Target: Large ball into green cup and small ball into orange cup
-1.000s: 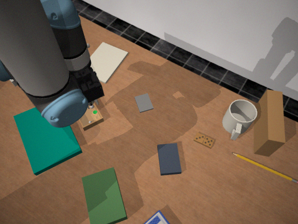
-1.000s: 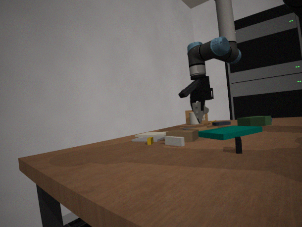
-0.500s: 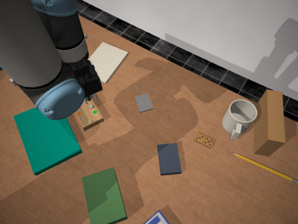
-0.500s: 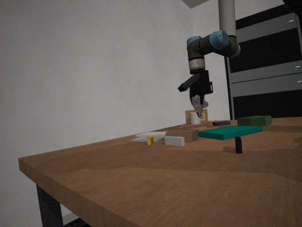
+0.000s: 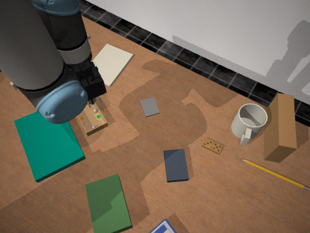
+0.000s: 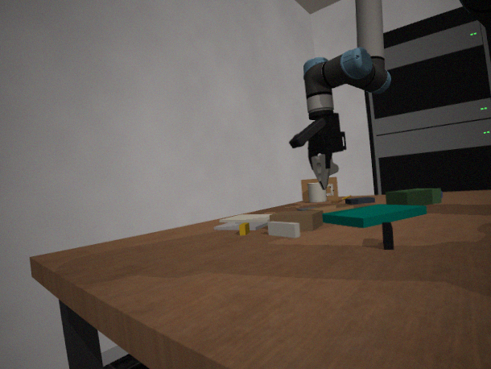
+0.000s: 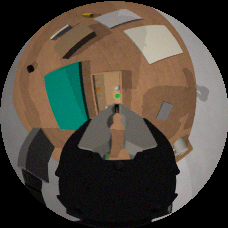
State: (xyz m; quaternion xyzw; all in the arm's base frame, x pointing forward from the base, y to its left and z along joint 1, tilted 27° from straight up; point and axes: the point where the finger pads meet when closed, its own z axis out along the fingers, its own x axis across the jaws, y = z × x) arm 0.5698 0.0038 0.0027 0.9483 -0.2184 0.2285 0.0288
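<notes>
The wooden puzzle (image 5: 97, 129) (image 6: 298, 220) (image 7: 106, 80) lies flat on the table beside a teal slab. Under its clear cover I see the green cup (image 5: 98, 116) (image 7: 117, 95) and the orange cup (image 5: 82, 118) (image 7: 99, 89). The large ball (image 5: 95, 111) (image 7: 117, 87) lies loose just behind the green cup. The small ball (image 5: 93, 126) lies loose near the front wall. My gripper (image 5: 94, 100) (image 6: 323, 186) (image 7: 116, 104) is shut and empty. It hangs above the puzzle's edge by the green cup, clear of the box.
The teal slab (image 5: 48, 147) (image 6: 374, 213) lies left of the puzzle, with a green slab (image 5: 107, 203) in front and a cream plate (image 5: 113, 63) behind. A grey tile (image 5: 149, 107), dark blue block (image 5: 176, 165), domino (image 5: 213, 145), mug (image 5: 249, 122), tan block (image 5: 280, 127) and pencil (image 5: 274, 174) lie to the right.
</notes>
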